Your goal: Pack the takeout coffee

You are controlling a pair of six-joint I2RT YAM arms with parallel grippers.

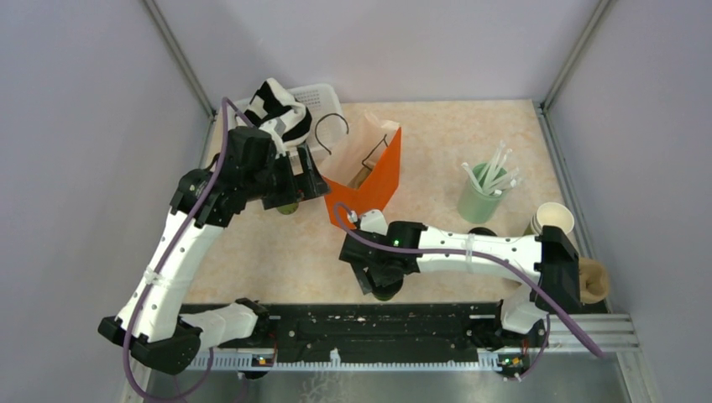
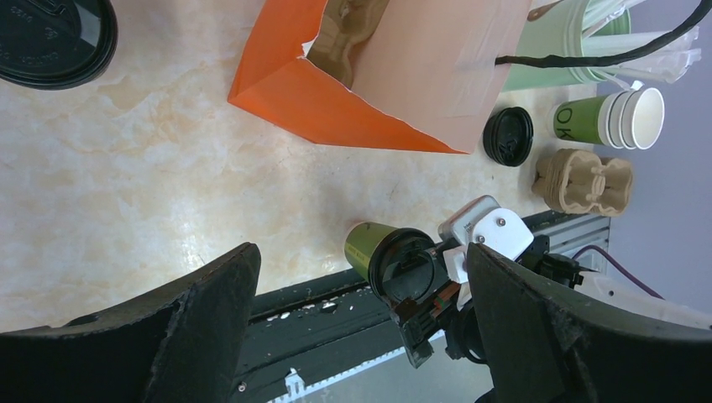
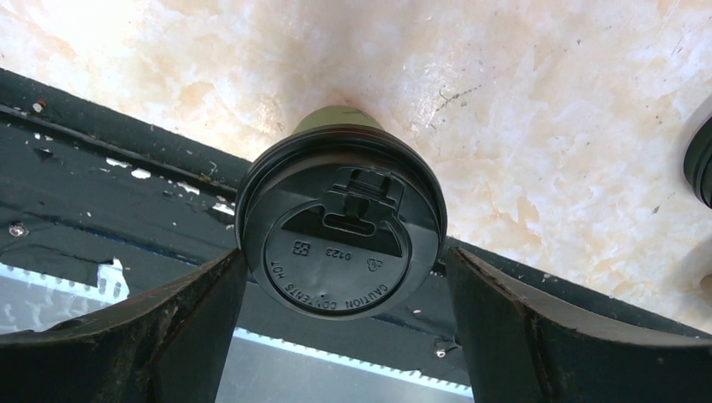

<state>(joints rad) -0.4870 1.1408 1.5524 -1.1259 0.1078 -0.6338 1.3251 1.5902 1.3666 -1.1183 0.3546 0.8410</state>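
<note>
Heads up on the near cup (image 3: pixel 332 122): it sits upright at the front edge of the counter (image 1: pixel 277 260), right by the black rail; your right claw (image 3: pixel 344 260) has closed in at lid height, fingers against both sides of the black lid (image 3: pixel 340 252), so it looks pinched to me. The left claw (image 2: pixel 361 256) is wide open with nothing in it; the second cup (image 1: pixel 288 206) stands just beside it, next to the orange bag (image 1: pixel 374 172).

My guess is these are light paper cups; the walls squash easily and a snap-on lid can pop off if you carry by it. I'd grab just under the lid, where the rolled rim stiffens things, and keep it upright; no telling if it's full.

As for writing, the lid is embossed "CAUTION CONTENTS" plus a word I can't make out; the stacked cups (image 2: pixel 609 117) show "OK".
</note>
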